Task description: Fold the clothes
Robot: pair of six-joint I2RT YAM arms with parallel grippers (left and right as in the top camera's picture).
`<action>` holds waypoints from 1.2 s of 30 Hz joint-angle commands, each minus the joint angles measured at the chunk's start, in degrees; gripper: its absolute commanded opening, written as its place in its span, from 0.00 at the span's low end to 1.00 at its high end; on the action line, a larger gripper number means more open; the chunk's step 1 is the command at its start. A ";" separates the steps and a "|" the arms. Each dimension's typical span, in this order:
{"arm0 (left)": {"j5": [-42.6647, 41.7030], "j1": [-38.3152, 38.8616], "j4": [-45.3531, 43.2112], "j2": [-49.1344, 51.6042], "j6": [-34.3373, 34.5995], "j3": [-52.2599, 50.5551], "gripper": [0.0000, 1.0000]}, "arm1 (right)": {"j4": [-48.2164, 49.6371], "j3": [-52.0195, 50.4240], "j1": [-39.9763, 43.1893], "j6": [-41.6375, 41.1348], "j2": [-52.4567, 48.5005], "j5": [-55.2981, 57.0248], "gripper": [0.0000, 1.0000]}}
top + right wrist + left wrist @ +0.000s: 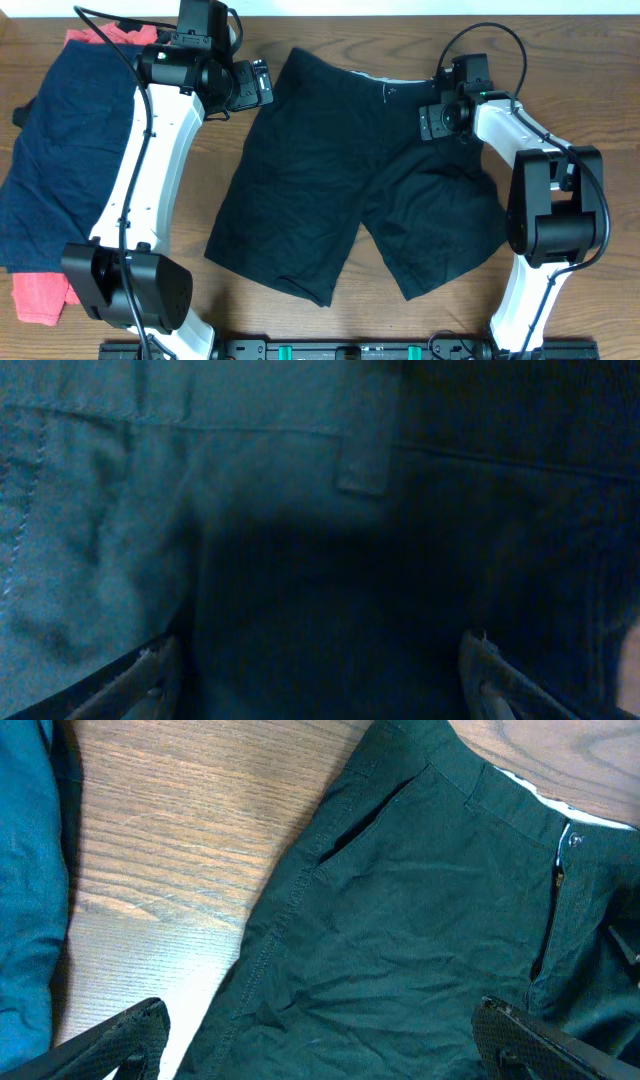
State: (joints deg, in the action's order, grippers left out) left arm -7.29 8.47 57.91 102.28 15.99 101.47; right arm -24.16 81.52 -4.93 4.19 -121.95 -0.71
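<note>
Left side of table: navy shorts lie in a loose heap on a coral-red piece, which shows at the far and near ends.

My left gripper hangs just beside the left end of the black shorts' waistband. Its fingers are spread wide, over the pocket side.

Black shorts lie flat and unfolded mid-table, waistband toward the far edge, both legs toward me, pale lining showing at the waist.

My right gripper sits over the right end of the waistband. Its fingers are spread wide and close above the dark cloth, near a belt loop.
</note>
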 commanded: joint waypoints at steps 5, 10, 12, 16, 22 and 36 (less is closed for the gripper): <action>0.42 -0.04 0.39 0.70 -1.16 -0.50 0.98 | 3.21 0.13 0.24 -2.21 -6.49 7.43 0.85; 0.42 -0.04 0.37 0.70 -1.16 -0.50 0.98 | 3.67 0.15 4.39 -5.81 -10.19 8.24 0.85; 0.42 -0.04 0.37 0.70 -1.16 -0.50 0.98 | 3.63 0.15 7.48 -7.69 -11.56 8.09 0.85; 0.42 -0.04 0.37 0.70 -1.14 -0.50 0.98 | 3.82 0.15 13.38 -10.67 -12.52 6.34 0.88; 0.39 -0.02 0.42 0.70 -1.11 -0.50 0.98 | 3.10 2.25 22.97 -16.26 -12.52 -2.95 0.85; 0.37 3.56 -1.75 0.72 1.99 -7.28 0.98 | -27.61 27.02 25.33 -17.57 -2.75 -15.10 0.96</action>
State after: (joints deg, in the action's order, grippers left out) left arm -7.31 10.81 56.60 102.28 16.49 96.51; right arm -49.28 102.35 21.50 -12.82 -129.14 -8.60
